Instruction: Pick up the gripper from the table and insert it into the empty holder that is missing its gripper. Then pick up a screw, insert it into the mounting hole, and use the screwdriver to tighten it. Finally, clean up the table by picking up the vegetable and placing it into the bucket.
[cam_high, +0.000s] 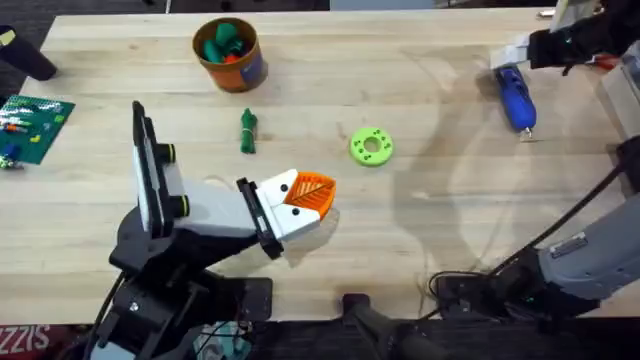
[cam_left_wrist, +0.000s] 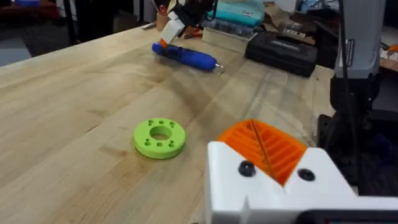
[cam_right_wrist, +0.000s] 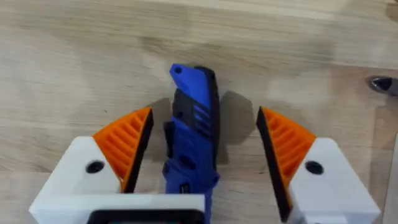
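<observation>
The right gripper (cam_right_wrist: 202, 155) hangs wide open over the screwdriver (cam_right_wrist: 193, 137), one orange ribbed pad on each side of the blue handle and neither touching it. The tool lies flat on the wooden table (cam_high: 420, 90) at its far right, metal tip toward the robot. It looks like hard, smooth plastic, stiff and fairly light, so it could roll or slip; I'd take it across the thick middle of the handle, where the ribbed pads can bite, not near the thin tip.

Across the table, the left gripper (cam_high: 312, 195) rests low near the middle with its orange pads shut together and nothing held. Just beyond it lies the lime-green disc (cam_high: 371, 146), and to the left of that the vegetable (cam_high: 248, 131), small, dark green and loose. The bucket (cam_high: 228, 55) stands farther back, already holding some toy pieces.
</observation>
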